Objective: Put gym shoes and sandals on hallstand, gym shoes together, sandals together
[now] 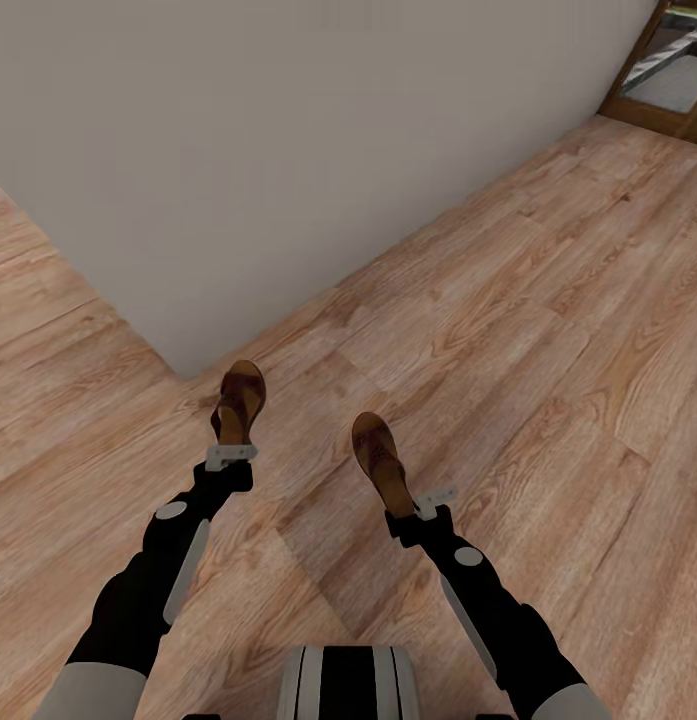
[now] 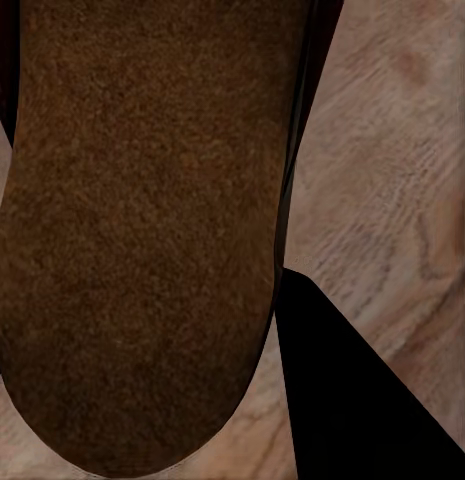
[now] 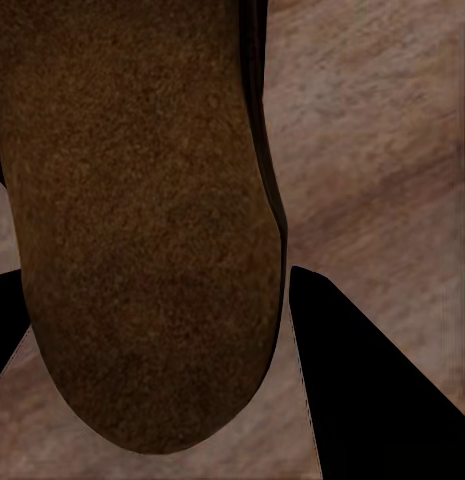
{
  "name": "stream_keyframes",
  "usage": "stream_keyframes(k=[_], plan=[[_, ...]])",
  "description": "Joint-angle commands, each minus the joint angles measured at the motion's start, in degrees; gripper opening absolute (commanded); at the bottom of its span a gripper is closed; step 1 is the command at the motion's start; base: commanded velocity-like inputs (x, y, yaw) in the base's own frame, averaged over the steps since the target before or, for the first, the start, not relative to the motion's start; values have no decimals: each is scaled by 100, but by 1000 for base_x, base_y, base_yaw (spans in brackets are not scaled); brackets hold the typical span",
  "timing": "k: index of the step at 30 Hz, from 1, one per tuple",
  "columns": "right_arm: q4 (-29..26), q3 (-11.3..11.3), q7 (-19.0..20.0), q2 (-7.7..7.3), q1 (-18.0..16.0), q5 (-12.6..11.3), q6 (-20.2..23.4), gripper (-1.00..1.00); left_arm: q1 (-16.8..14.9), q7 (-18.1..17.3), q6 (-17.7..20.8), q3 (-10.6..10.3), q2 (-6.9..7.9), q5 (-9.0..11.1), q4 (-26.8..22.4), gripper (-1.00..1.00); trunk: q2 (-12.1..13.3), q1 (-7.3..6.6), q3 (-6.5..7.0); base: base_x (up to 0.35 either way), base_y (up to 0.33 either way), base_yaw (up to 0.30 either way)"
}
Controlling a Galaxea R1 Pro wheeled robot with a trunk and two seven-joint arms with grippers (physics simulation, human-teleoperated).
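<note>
Jaws, left: you are clamping the left gripper (image 1: pixel 231 455) on the heel end of one sandal (image 1: pixel 239 400); its long axis is running straight out from the jaws, toe away from you, toward the grey wall (image 1: pixel 288 150). In the left wrist view the tan insole (image 2: pixel 142 230) is lying between the fingers.

Jaws, right: you are closing the right gripper (image 1: pixel 428 503) on the heel end of the second sandal (image 1: pixel 379 462), which is likewise pointing forward from the jaws, angled slightly toward the left arm. Its insole (image 3: pixel 142 220) is filling the space between the fingers in the right wrist view.

Position: both sandals are being held above the corridor floor (image 1: pixel 548 330), apart from each other, one per arm.

Count: sandals, two; gym shoes, none in sight; hallstand, none in sight. You are probably carrying the pair, with placement not yet done.
</note>
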Motion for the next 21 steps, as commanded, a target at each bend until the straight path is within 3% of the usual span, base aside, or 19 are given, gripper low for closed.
stream_keyframes(k=[1, 21], plan=[[-8, 1, -6, -1, -1, -23, 34, -100, -1, -13, 33, -5, 4, 16, -7, -100, 0, -3, 29, 0, 0, 0], [-9, -2, -6, -1, -1, -23, 34, -100, -1, -13, 34, 4, 4, 24, 1, -100, 27, -54, 660, 0, 0, 0]])
